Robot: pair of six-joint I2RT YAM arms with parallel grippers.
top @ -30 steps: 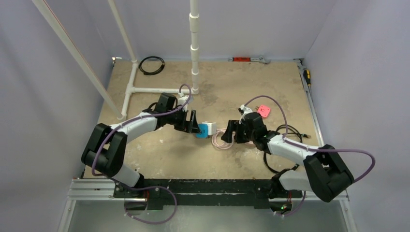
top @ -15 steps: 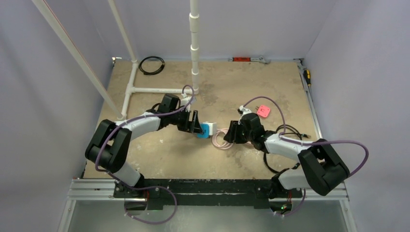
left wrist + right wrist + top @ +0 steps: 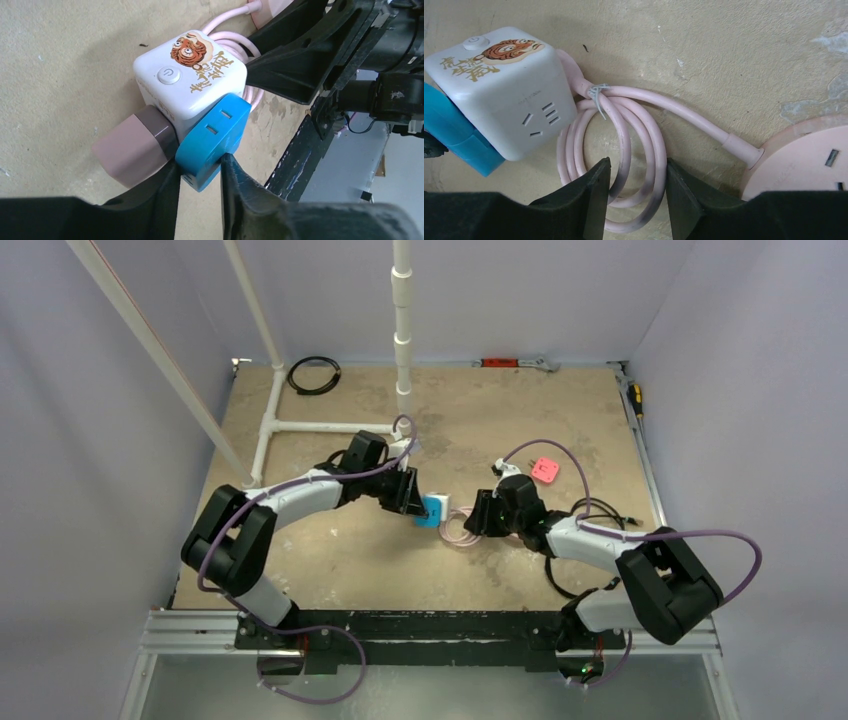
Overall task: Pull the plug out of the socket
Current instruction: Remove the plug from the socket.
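A white cube socket (image 3: 200, 75) with a tiger picture lies mid-table. A blue plug (image 3: 212, 135) sits in one of its sides and a taupe plug (image 3: 130, 150) in another. My left gripper (image 3: 200, 172) is shut on the blue plug, one finger against each flank. In the top view the left gripper (image 3: 418, 502) meets the blue plug (image 3: 432, 510) from the left. My right gripper (image 3: 636, 170) is part open around the loops of the socket's coiled pink cable (image 3: 644, 145), just right of the socket (image 3: 499, 90).
The pink cable ends in a round pink hub (image 3: 804, 160). A small pink block (image 3: 545, 470) and black cables (image 3: 590, 510) lie by the right arm. White pipes (image 3: 330, 426), a black cable coil (image 3: 313, 374) and tools (image 3: 515, 363) sit toward the back.
My left gripper has moved right onto the blue plug and closed on it. My right gripper has partly closed around the pink cable loops.
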